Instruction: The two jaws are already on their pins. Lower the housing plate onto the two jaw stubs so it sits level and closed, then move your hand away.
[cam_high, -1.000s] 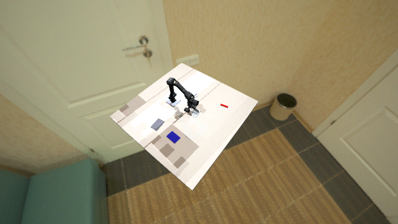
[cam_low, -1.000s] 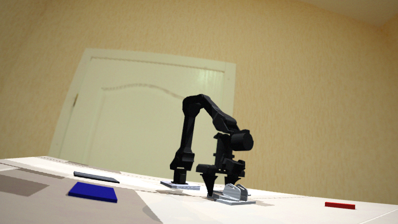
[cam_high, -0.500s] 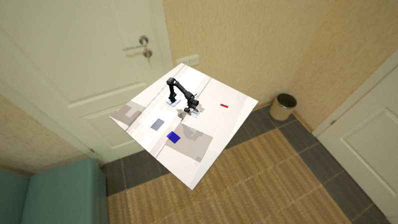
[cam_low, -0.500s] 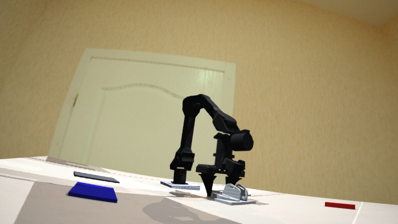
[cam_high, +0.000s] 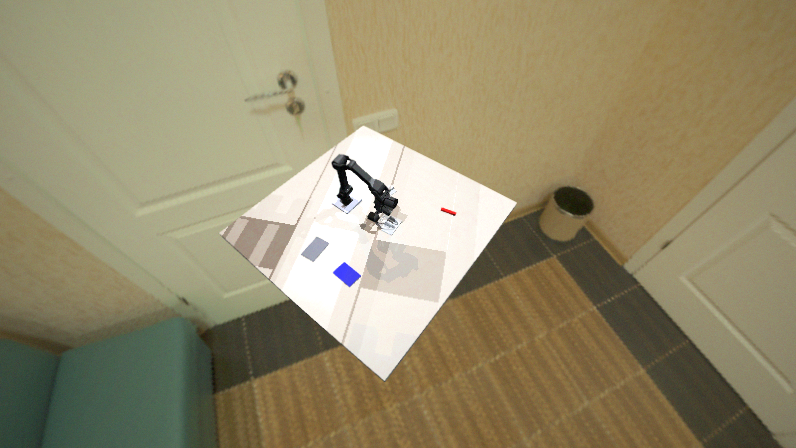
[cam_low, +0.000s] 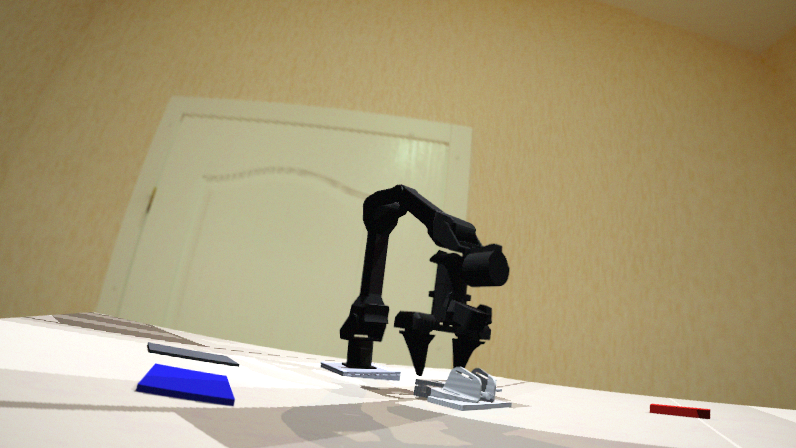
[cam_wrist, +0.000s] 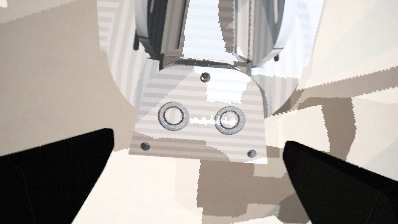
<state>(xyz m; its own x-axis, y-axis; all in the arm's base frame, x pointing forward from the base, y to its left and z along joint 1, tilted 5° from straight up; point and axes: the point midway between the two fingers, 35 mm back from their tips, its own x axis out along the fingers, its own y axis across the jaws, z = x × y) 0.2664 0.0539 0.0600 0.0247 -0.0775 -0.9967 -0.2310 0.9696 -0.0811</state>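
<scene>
The light grey housing plate (cam_wrist: 200, 97) (cam_low: 427, 384) lies in front of the two upright curved cheeks (cam_low: 462, 384) (cam_wrist: 280, 30) of the fixture. It looks roughly flat in the wrist view. It has two ringed round openings, each with a pale round centre, and three small holes. The jaws under it are hidden, so I cannot tell whether it is fully seated. My gripper (cam_wrist: 200, 143) (cam_low: 440, 369) is open and empty. Its black fingers stand wide, one beyond each side of the plate's near edge, with gaps between. In the exterior view the tips are a little above the plate.
The fixture stands on a pale base (cam_low: 473, 405). A blue block (cam_high: 347, 274) (cam_low: 186, 382) and a dark grey flat slab (cam_high: 315, 249) (cam_low: 192, 353) lie away to one side. A red bar (cam_high: 448, 211) (cam_low: 679, 411) lies on the other side.
</scene>
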